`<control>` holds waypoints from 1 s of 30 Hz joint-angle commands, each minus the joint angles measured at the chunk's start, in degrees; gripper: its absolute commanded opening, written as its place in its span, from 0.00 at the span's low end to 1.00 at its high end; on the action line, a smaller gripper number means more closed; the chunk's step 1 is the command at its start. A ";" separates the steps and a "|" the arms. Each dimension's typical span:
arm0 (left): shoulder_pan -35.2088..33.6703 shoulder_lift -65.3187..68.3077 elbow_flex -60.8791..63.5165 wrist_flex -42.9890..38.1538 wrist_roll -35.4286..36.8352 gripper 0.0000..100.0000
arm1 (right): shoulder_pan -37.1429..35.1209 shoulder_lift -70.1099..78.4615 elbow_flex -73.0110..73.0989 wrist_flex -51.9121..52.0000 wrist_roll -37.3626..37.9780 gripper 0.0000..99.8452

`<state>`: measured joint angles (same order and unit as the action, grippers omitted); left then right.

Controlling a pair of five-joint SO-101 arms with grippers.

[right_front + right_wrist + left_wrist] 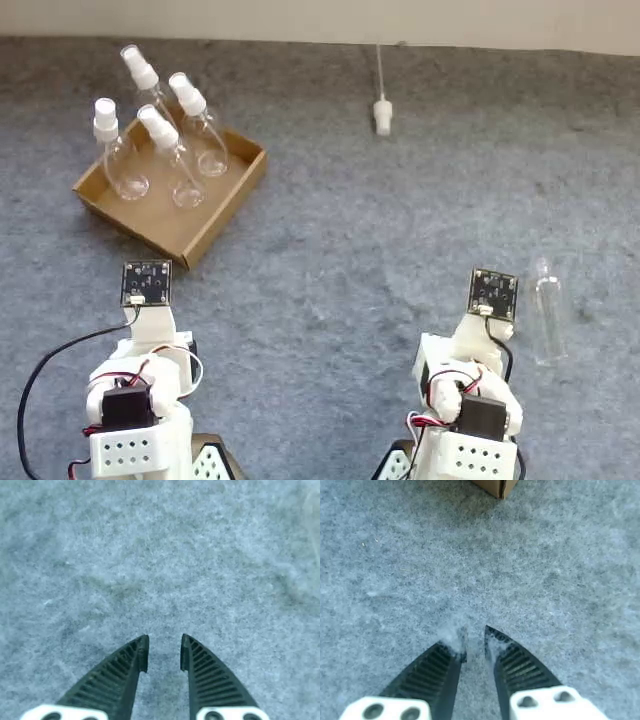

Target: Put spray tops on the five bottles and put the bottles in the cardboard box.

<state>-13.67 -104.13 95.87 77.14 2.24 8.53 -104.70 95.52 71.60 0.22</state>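
The box (226, 215) sits on grey carpet (350, 260) with four capped bottles (205, 142) standing inside it, close together and leaning a little. The loose spray top (382, 115) lies on the carpet well to the right of the box, its thin tube pointing away from the arms. The fifth bottle (547, 315), clear and uncapped, lies on its side farther right still and nearer the arms than the box, just beside the right arm (470, 395). The left arm (140, 400) is folded back just below the box. The left gripper (475, 642) hangs over carpet with its jaws a narrow gap apart, holding nothing; a box corner (496, 486) shows beyond it. The right gripper (164, 652) is likewise narrowly parted and empty over bare carpet.
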 commanded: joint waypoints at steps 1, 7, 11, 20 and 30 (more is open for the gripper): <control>-0.48 -0.22 1.19 0.35 -0.53 0.01 | 0.22 -0.57 9.36 -0.57 0.62 0.11; -0.48 -0.22 1.19 0.35 -0.53 0.01 | 0.22 -0.57 9.45 -5.76 0.26 0.11; -0.48 -0.22 1.19 0.35 -0.53 0.01 | 0.31 -0.57 9.45 -12.00 0.53 0.11; -0.48 -0.22 1.19 0.35 -0.53 0.01 | 0.31 -0.57 8.66 -24.66 10.37 0.12; -0.48 -0.22 1.19 0.35 -0.53 0.01 | 4.88 1.89 -23.69 -1.54 28.66 0.12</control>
<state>-13.67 -104.13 95.87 77.14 2.24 9.58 -104.62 88.75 61.49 25.10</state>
